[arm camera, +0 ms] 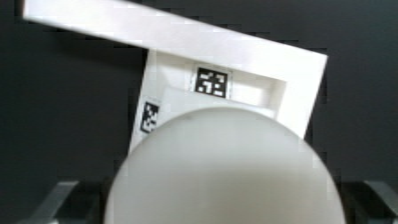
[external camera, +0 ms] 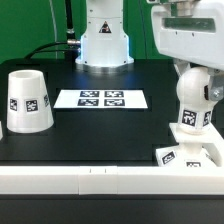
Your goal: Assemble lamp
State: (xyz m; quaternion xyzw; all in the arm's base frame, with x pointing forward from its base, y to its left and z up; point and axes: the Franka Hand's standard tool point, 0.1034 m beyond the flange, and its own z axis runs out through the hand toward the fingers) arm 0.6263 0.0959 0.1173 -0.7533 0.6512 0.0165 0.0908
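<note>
The white ball-shaped bulb (external camera: 192,100) stands upright on the flat square base (external camera: 190,152) at the exterior view's right, near the table's front edge. My gripper (external camera: 192,70) is down around the bulb. In the wrist view the bulb (arm camera: 222,165) fills the foreground over the base (arm camera: 222,60), and the gripper (arm camera: 214,205) has one dark finger on each side of it. The jaws are closed on the bulb. The tapered shade (external camera: 28,100) stands alone at the exterior view's left.
The marker board (external camera: 100,99) lies flat in the middle of the black table. The arm's white pedestal (external camera: 104,40) stands behind it. A white rail (external camera: 100,180) runs along the table's front edge, just in front of the base.
</note>
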